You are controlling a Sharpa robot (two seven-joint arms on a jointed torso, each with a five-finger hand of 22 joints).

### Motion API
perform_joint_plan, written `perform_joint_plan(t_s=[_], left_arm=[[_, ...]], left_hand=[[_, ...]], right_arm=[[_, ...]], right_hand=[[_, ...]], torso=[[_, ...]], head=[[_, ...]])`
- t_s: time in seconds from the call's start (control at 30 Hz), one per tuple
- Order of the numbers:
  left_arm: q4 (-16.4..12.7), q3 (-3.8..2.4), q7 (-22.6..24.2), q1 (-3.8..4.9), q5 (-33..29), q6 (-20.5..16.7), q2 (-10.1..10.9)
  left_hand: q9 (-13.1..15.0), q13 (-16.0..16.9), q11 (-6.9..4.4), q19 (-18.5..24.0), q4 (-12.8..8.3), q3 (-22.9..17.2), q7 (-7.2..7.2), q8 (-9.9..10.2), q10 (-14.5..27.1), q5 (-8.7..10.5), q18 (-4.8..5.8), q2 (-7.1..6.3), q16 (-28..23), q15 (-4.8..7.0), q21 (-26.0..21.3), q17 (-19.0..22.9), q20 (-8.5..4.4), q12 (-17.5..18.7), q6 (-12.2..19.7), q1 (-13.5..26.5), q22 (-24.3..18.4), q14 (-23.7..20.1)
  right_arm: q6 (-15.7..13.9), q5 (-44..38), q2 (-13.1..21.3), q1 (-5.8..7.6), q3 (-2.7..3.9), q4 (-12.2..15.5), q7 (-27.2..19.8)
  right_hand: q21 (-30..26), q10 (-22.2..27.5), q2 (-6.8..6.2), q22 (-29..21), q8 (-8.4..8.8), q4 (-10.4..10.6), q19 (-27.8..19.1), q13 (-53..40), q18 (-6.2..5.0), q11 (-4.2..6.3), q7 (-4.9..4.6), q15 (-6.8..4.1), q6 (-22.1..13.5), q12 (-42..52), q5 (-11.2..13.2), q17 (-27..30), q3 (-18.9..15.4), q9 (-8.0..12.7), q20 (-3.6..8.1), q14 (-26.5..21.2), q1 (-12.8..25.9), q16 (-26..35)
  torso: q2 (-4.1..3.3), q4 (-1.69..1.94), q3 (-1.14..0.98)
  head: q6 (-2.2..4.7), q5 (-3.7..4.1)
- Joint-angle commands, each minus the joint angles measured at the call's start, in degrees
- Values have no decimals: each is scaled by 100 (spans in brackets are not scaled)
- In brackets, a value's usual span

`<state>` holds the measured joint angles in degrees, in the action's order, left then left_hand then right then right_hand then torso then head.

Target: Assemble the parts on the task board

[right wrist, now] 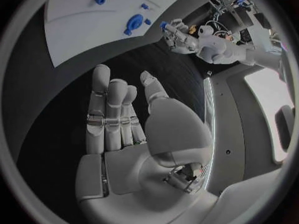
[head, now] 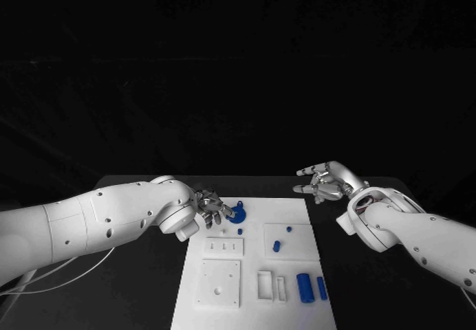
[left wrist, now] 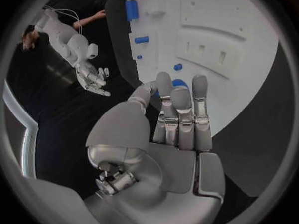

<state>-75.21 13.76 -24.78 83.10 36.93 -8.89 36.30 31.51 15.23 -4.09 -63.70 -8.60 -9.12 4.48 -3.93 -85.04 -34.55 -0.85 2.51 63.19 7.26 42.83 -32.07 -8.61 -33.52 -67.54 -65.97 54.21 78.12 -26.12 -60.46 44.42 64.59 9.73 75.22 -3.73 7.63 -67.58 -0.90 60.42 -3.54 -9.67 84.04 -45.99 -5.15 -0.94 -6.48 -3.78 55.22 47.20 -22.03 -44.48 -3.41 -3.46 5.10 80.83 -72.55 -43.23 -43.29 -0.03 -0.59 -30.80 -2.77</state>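
Left robot hand [head: 210, 206] reaching blue round part [head: 236, 214] at task board [head: 298, 261] far corner, holding a small blue piece; right robot hand [head: 325, 182] hovering spread beyond board over surface [head: 139, 289].

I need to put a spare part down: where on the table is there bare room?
Bare black table lies right of the task board, below the right hand. It is crowded at the board's far left corner, where the left hand meets the blue round part.

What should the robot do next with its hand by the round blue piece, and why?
Probably ease the left hand, with its small blue piece, away from the round blue part. Its fingers hover right beside that part at the task board's far end, holding a small blue piece, while the right hand waits open off the board.
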Motion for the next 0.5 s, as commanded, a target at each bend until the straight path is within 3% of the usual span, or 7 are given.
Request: perform_joint_plan(t_s=[0.03, 0.2, 0.43, 0.5], left_arm=[[-93, 3, -212, -28, 360, -46, 40], [-218, 6, -276, -85, 566, -176, 126], [-345, 8, -302, -179, 778, -272, 205], [-369, 8, -306, -216, 875, -300, 215]], left_hand=[[2138, 16, -134, -69, 15, 25, -772, -12, -179, 32, 59, 75, 47, 49, -72, -27, -7, -53, -1327, -22, 121, 127], [2153, 73, -151, -137, 41, 41, -795, -29, -177, 71, 55, 118, 137, 60, -145, -78, -12, -195, -1397, -14, 319, 168], [2181, 139, -155, -200, 49, 62, -810, -34, -173, 91, 47, 149, 258, 63, -260, -124, -4, -322, -1456, -15, 583, 170], [2204, 165, -150, -221, 45, 67, -812, -44, -173, 90, 41, 155, 293, 57, -305, -131, 3, -367, -1475, -18, 662, 172]], right_arm=[[-177, 850, -6, 15, 37, -115, -436], [-201, 1109, -13, 32, 70, -228, -532], [-211, 1229, -18, 46, 82, -285, -593], [-210, 1245, -20, 50, 84, -296, -602]], right_hand=[[-299, 94, 91, -378, 7, -16, 64, 434, 13, 66, -35, 22, -39, -295, -80, 207, -58, -2, -57, -23, 8, 459], [-365, 131, 107, -1379, 14, -94, 41, 1151, 57, 48, -48, 54, -113, -489, -137, 342, -137, 2, -89, 58, -8, 1149], [-337, 198, 126, -1748, 13, -107, 68, 1362, 71, 42, -49, 63, -103, -381, -165, 222, -163, 2, -92, 62, -18, 1272], [-328, 210, 123, -1796, 12, -110, 72, 1394, 71, 39, -51, 64, -110, -369, -169, 207, -166, 1, -93, 61, -14, 1291]], torso=[[-10, 4, 3], [-12, 1, 1], [-16, -6, 4], [-15, -5, 3]], head=[[-30, -1], [-86, -16], [-147, -11], [-197, -11]])
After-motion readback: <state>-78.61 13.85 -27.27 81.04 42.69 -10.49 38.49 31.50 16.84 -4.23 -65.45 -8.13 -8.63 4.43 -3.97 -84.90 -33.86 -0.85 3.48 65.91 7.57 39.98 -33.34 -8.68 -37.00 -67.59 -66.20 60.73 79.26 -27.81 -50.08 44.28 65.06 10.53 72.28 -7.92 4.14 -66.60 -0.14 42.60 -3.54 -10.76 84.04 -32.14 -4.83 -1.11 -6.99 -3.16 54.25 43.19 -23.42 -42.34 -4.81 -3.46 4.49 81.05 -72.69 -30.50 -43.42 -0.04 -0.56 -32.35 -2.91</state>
